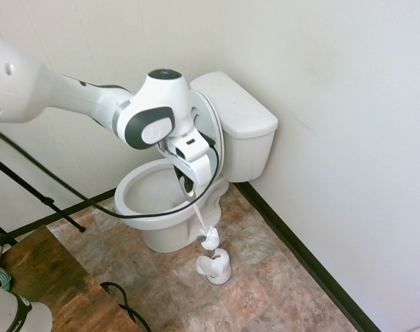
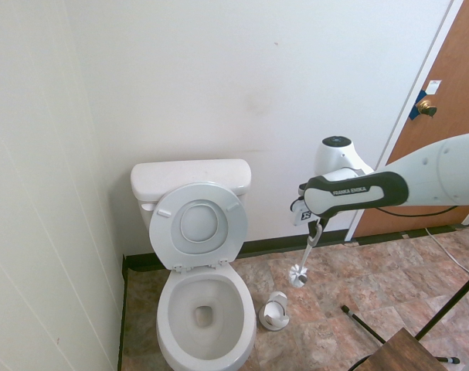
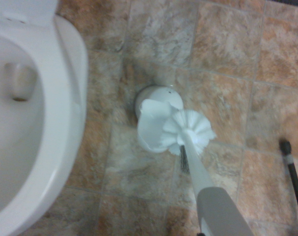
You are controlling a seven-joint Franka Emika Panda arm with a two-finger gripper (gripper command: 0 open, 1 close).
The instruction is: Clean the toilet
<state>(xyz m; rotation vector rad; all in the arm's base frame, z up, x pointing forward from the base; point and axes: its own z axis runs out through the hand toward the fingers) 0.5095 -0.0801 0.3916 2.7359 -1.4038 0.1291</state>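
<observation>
The white toilet [image 1: 142,178] stands against the wall with its lid [image 2: 197,226] and seat raised and the bowl [image 2: 172,309] open. My gripper [image 1: 189,185] hovers beside the bowl, shut on the handle of a white toilet brush. The brush hangs down at a slant, and its bristle head [image 1: 210,238] sits in the air just above the small white brush holder [image 1: 215,268] on the floor. From the other side, the gripper [image 2: 315,224], the brush head [image 2: 298,274] and the holder [image 2: 275,311] are right of the toilet. In the wrist view the brush head [image 3: 188,130] overlaps the holder [image 3: 156,110], beside the toilet rim [image 3: 65,98].
Stone-pattern floor tiles [image 1: 279,277] surround the toilet, and a dark baseboard [image 1: 299,252] runs along the walls. A wooden table corner [image 1: 57,283] stands in the foreground, away from the toilet. A brown door [image 2: 443,116] is at the far right.
</observation>
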